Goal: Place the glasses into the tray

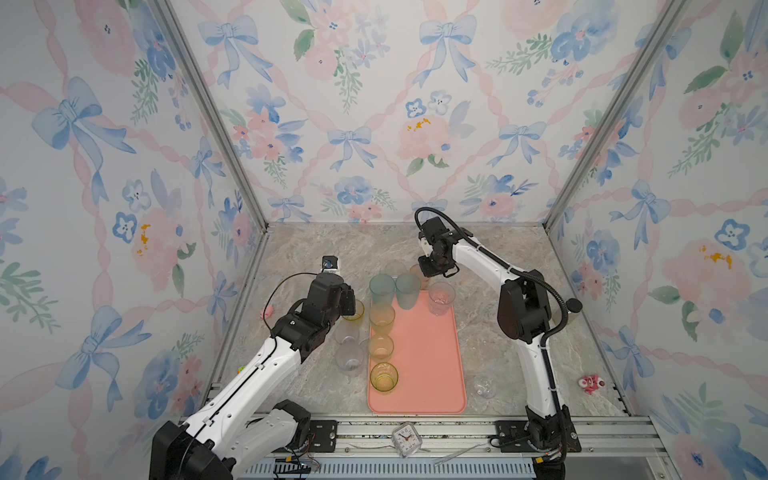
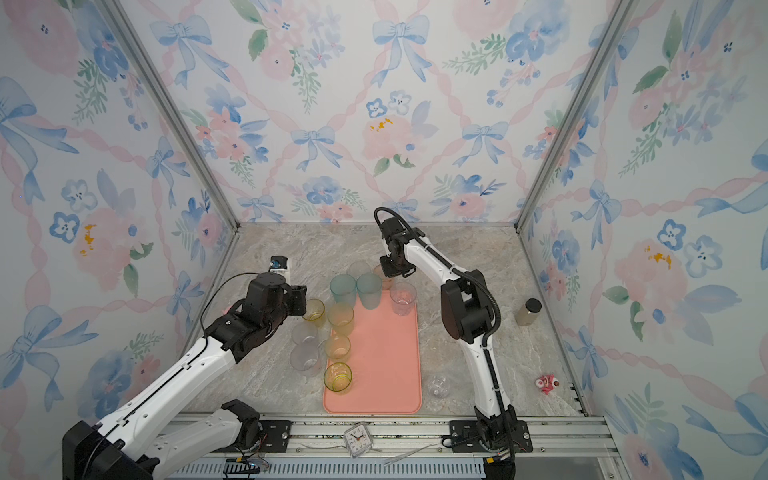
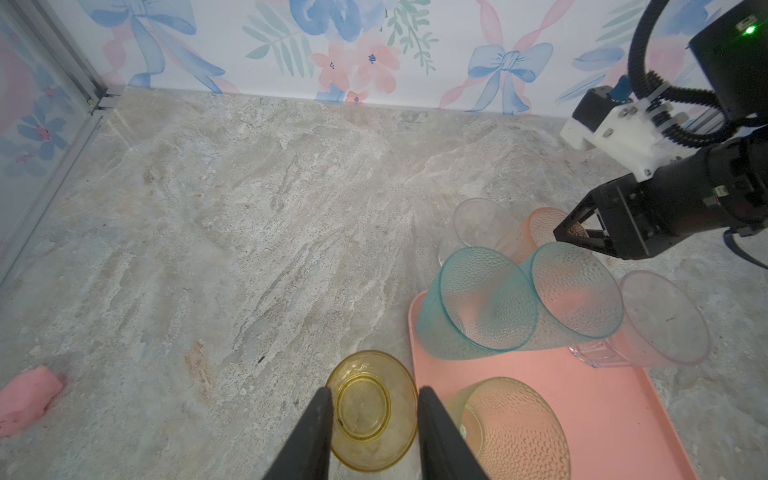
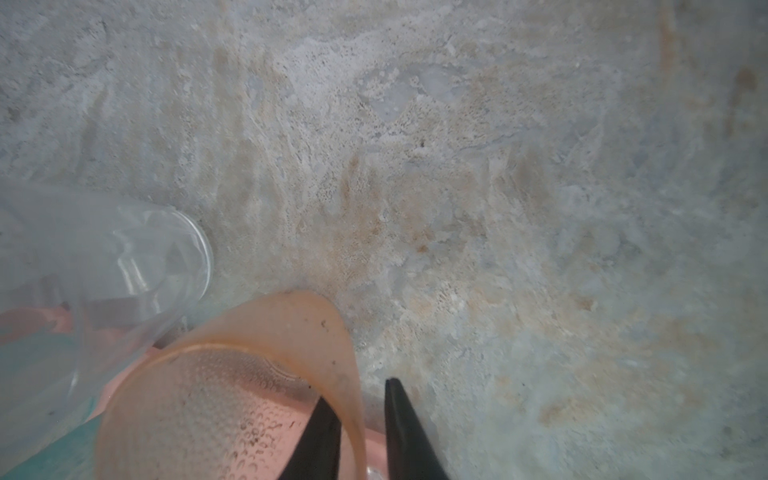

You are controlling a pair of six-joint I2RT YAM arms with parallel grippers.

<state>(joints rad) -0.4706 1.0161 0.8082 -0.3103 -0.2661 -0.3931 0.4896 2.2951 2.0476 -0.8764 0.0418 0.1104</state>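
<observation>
Left gripper [image 3: 374, 390] is well above the yellow glass [image 3: 370, 419], which stands upright on the marble table [image 3: 249, 249] just beside the left edge of the pink tray [image 1: 432, 365]. Its black fingers are part open, not touching the glass.

Over at the far end, the right gripper [image 4: 355, 390] is at the peach glass [image 4: 216, 399]. That glass stands by the tray's far edge, and I can't tell whether its base is on the tray or the table. One finger is inside the cup and one outside, with the wall between them. There's a sliver of gap at the outer finger, so the jaws are apart, not pinching.

On the tray, two teal glasses [image 1: 381, 286] stand side by side at the far end and a clear glass [image 1: 441, 297] sits at the far right corner. Three yellowish glasses [image 1: 380, 347] line the left edge.

Off the tray, two clear tumblers [image 1: 346, 332] stand to its left and another clear one [image 1: 395, 268] stands behind the teal pair. A small round glass [image 1: 484, 386] sits on the table to the right.
</observation>
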